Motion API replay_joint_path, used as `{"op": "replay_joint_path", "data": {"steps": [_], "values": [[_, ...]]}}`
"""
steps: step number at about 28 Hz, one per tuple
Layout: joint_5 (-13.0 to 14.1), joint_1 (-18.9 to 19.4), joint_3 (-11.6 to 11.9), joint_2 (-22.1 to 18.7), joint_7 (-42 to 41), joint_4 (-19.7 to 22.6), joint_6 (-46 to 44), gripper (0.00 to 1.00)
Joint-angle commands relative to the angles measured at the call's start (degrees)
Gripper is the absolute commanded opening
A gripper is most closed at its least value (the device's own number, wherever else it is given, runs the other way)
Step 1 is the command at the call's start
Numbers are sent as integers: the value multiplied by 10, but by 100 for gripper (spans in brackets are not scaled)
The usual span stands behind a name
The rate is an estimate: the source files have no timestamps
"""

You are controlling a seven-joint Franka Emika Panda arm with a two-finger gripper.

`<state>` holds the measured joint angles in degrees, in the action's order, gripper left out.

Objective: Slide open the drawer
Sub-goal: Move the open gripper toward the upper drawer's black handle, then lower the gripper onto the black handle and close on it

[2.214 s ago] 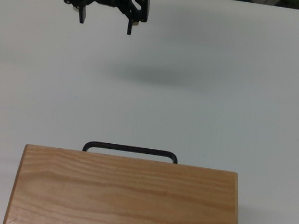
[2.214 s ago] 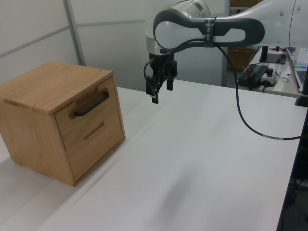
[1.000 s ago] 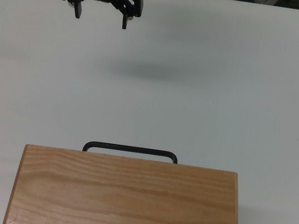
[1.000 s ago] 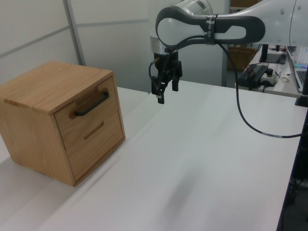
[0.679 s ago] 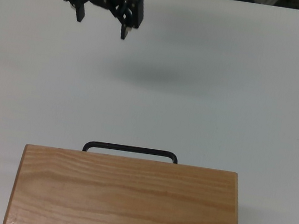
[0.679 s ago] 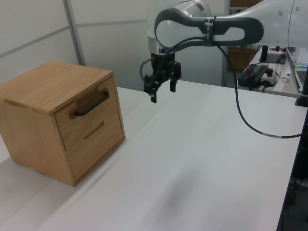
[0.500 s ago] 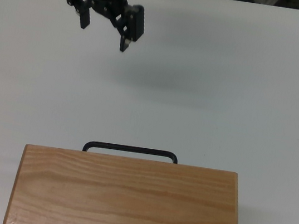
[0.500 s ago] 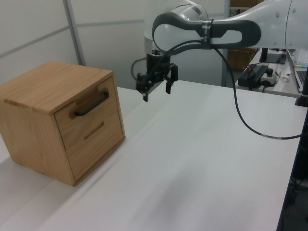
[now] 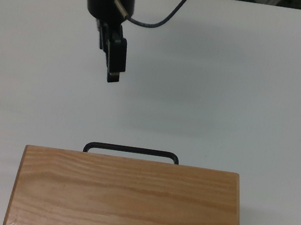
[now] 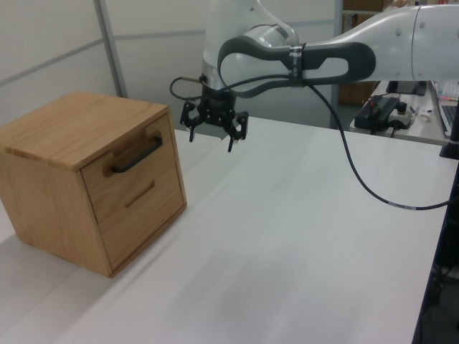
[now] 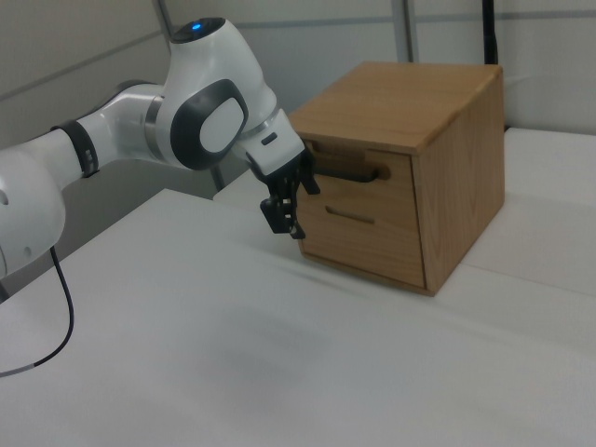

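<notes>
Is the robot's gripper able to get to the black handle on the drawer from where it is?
Probably yes. The gripper hangs open in the air, apart from the handle, and only bare white table lies between them. Nothing blocks the drawer front.

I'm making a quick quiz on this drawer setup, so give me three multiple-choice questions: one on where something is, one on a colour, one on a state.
1. Where is the gripper?
A. clamped on the handle
B. in the air, apart from the cabinet
C. resting on the cabinet top

2. What colour is the drawer's handle?
A. black
B. silver
C. red

3. What state is the drawer in?
A. pulled fully out
B. removed
C. closed

Answers: 1 B, the top view shows bare table between gripper and handle. 2 A, the bar is black. 3 C, its front sits flush with the cabinet.
</notes>
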<state>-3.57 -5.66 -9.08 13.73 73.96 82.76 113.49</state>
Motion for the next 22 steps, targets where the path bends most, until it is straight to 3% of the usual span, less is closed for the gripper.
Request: {"op": "replay_joint_path", "data": {"steps": [1, 6, 14, 22], "values": [[-3, 2, -12, 11, 104, -1, 20, 100], [-2, 4, -26, 32, 111, -19, 72, 100], [-10, 7, -27, 80, 113, -60, 143, 100], [-61, 30, -23, 146, 113, -114, 208, 100]]}}
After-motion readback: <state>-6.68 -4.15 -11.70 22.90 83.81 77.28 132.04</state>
